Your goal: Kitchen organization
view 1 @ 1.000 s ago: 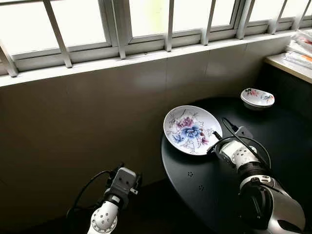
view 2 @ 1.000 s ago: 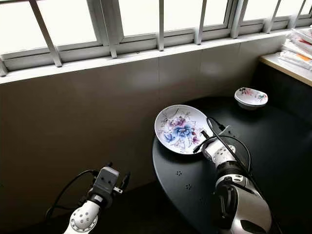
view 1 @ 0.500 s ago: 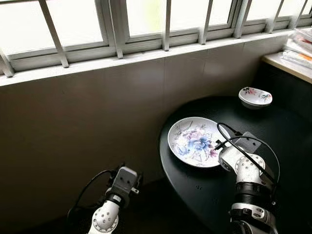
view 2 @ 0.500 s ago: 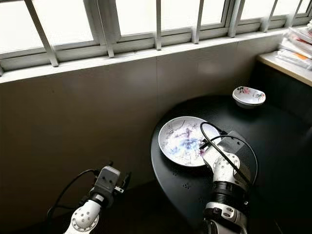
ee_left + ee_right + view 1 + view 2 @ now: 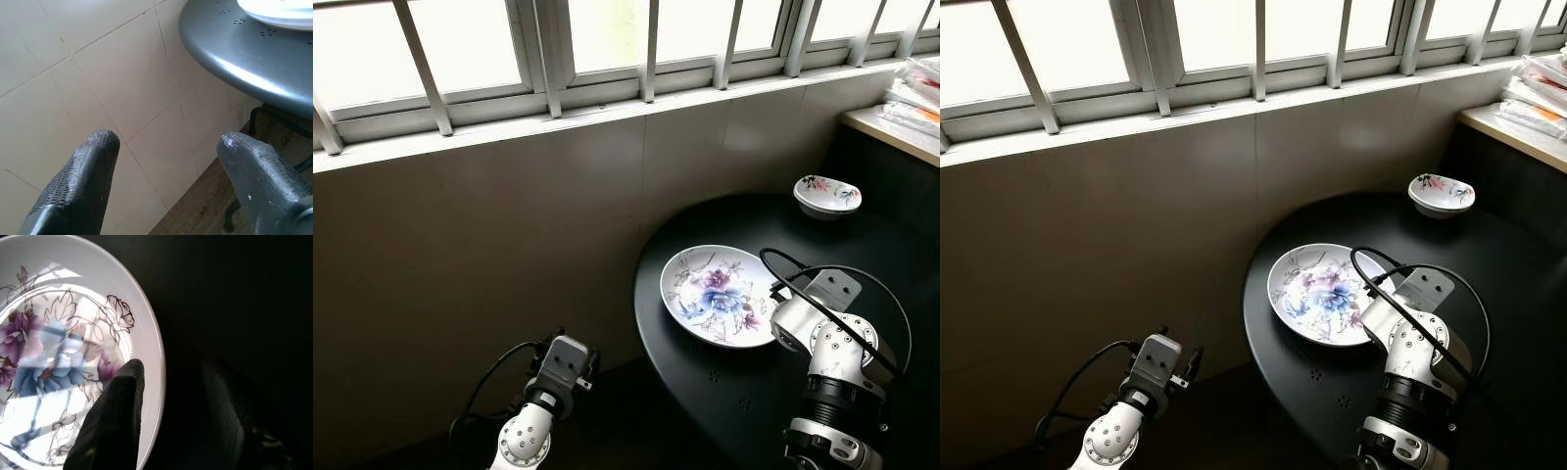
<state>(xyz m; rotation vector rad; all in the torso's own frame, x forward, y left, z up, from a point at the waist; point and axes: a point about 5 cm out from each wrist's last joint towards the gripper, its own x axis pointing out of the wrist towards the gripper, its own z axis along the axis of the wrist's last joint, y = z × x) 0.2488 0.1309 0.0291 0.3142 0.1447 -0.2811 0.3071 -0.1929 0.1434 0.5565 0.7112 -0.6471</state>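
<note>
Right gripper (image 5: 171, 396) fingers straddle the floral plate (image 5: 722, 294) rim, one finger over the plate, one outside on the dark surface (image 5: 901, 264). Left gripper (image 5: 166, 147) fingers spread, empty, beside the surface edge.

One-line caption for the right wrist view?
Right gripper straddling the rim of the floral plate, one finger over the plate, the other over the black table.

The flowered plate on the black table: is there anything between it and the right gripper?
Nothing visible stands between them. The right gripper is already at the flowered plate: one finger lies over the plate's inside, the other beyond its rim above the black table. The small bowl sits well apart, farther back.
</note>
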